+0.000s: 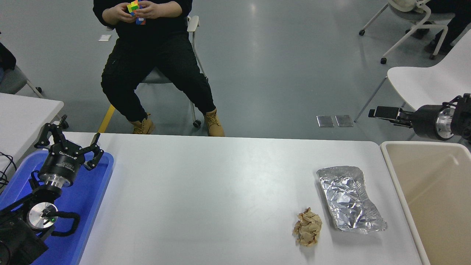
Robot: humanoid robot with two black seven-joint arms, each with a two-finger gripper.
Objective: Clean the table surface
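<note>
Grey floor is seen all round the scene, w/ the table surface (pixel 206 191) filling the lower middle of the head view as the biggest white top. Two bits of litter are left on it, both toward the desk's right end: a crumpled brown paper ball (pixel 307 231) near the front edge, and a crinkled foil wrapper (pixel 349 199) just beside it on the right, lying flat, closer to the right edge. They look apart, not touching, tho the gap is small.

A beige bin (pixel 427 198) is parked right up against the desk's right edge. A blue tray (pixel 94 191) is set at the desk's left edge, next to a smaller white table (pixel 22 117).

Left gripper (pixel 70 141) is held over the blue tray's far end, fingers spread apart, nothing in them. Right gripper (pixel 381 111) is seen at the right edge of the view, beyond the desk's far right corner and above the bin's far side, pointing left. It's viewed side-on, so whether its fingers are apart or together can't be told.

Behind the desk's far edge a person (pixel 154 62) is seated on a chair, a coloured puzzle cube (pixel 134 8) held in both hands.
</note>
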